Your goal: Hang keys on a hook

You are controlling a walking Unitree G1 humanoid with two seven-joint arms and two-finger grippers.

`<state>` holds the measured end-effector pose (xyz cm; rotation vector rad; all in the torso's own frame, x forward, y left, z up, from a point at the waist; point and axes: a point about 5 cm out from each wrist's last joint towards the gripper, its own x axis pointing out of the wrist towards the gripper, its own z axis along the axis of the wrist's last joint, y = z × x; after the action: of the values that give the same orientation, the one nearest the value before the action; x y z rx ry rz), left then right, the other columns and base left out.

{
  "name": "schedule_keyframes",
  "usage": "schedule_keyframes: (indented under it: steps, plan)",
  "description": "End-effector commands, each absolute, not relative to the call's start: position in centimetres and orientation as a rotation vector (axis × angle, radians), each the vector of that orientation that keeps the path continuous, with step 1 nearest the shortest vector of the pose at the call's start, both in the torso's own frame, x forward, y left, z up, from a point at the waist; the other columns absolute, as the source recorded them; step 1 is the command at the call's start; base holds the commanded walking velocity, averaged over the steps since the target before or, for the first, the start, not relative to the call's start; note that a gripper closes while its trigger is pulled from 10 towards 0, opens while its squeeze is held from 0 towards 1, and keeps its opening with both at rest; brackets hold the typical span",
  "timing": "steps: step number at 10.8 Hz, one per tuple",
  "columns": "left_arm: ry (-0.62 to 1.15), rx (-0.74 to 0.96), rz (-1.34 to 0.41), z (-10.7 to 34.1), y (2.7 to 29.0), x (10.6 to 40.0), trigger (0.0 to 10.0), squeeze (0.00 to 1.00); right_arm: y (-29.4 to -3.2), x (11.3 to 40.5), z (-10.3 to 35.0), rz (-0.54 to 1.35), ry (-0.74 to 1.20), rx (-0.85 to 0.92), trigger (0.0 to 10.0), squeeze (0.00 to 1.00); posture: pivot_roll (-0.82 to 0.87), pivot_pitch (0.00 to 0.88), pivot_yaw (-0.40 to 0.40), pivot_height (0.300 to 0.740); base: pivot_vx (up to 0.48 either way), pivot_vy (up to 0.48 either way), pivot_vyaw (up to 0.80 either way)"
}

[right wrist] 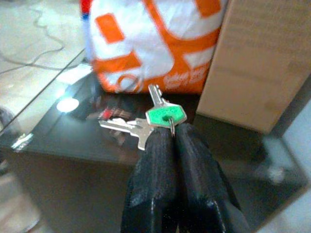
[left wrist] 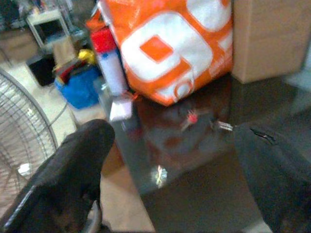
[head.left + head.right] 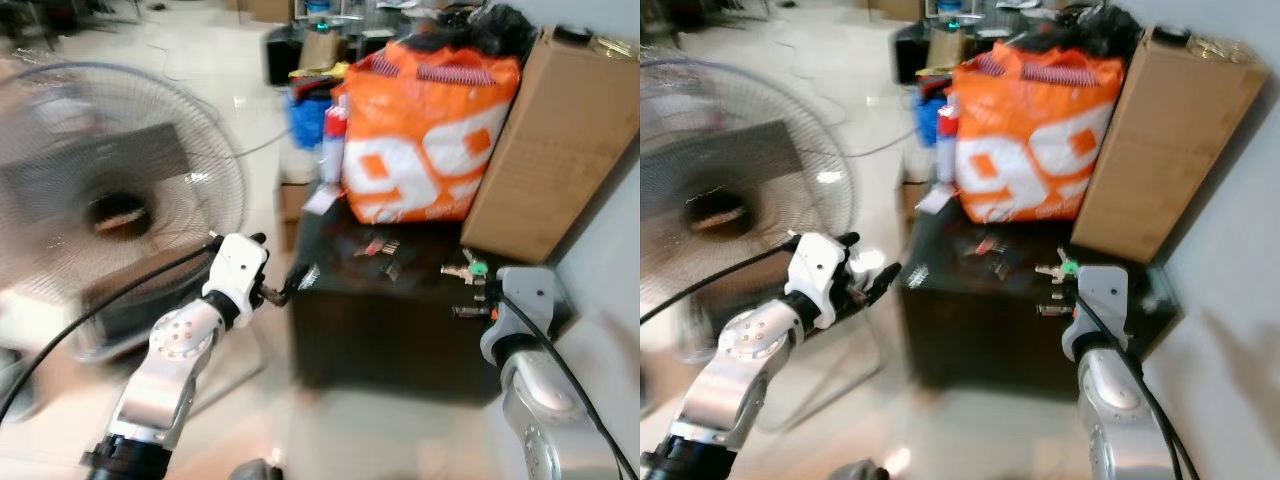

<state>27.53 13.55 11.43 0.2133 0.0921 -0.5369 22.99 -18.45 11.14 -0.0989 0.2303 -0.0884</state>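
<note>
Right now keys (image 1: 154,120), one green-headed, are pinched by the clenched right gripper (image 1: 171,138) at centre frame, above a dark glossy table (image 1: 73,141). Left gripper (image 2: 170,160) is spread, released, lower frame. Orange bag (image 3: 425,130) upper centre, fan (image 3: 110,205) left.

Keys (image 1: 154,118): we see silver blades, one with a green head.
Right gripper (image 1: 173,138): black fingers.
Left gripper (image 2: 170,160): black fingers too.
Bag (image 3: 430,130): we note orange with big white numerals.
Box (image 3: 560,140): plain brown cardboard.
Table (image 3: 400,300): glossy black.
Fan (image 3: 100,200): grey wire grille.
Arms (image 3: 170,370): silver.
</note>
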Motion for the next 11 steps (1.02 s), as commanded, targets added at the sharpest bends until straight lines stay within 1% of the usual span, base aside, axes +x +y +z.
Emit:
schedule_keyframes:
  steps: [1, 2, 3, 5, 7, 8, 11]
  plan:
    - [0.076, 0.23, -0.539, 11.8, 13.5, 27.7, 10.0, 0.0, -18.4, 23.0, 11.4, -0.079, 0.219, -0.099, 10.0, 0.0, -0.09, 0.0, 0.032, 0.74, -0.274, 0.0, 0.0]
    - [0.075, 0.227, -0.541, 11.9, 13.5, 27.8, 10.0, 0.0, -18.4, 23.1, 11.4, -0.083, 0.218, -0.094, 10.0, 0.0, -0.09, 0.0, 0.034, 0.74, 0.0, 0.0, 0.0]
    - [0.073, 0.224, -0.541, 11.9, 13.5, 27.8, 10.0, 0.0, -18.4, 23.1, 11.5, -0.081, 0.214, -0.098, 10.0, 0.0, -0.09, 0.0, 0.034, 0.74, 0.0, 0.0, -0.53]
    - [0.07, 0.221, -0.538, 12.2, 13.8, 28.2, 10.0, 0.0, -18.1, 23.5, 11.8, -0.04, 0.203, -0.104, 10.0, 0.0, -0.08, 0.0, 0.033, 0.74, 0.0, 0.0, -0.8]
    - [0.055, 0.219, -0.513, 12.7, 14.7, 28.7, 10.0, 0.0, -17.9, 23.8, 12.4, 0.007, 0.182, -0.107, 10.0, 0.0, -0.07, 0.0, 0.026, 0.74, 0.0, 0.0, -0.8]
    - [0.063, 0.176, -0.493, 12.9, 15.0, 29.0, 10.0, 0.0, -17.9, 23.9, 12.6, 0.02, 0.177, -0.115, 10.0, 0.0, -0.08, 0.0, 0.027, 0.74, 0.0, 0.0, -0.8]
    - [0.033, 0.186, -0.503, 13.1, 14.1, 29.4, 10.0, 0.0, -17.9, 23.9, 12.7, 0.035, 0.169, -0.111, 10.0, 0.0, -0.08, 0.0, 0.028, 0.74, 0.0, 0.0, -0.8]
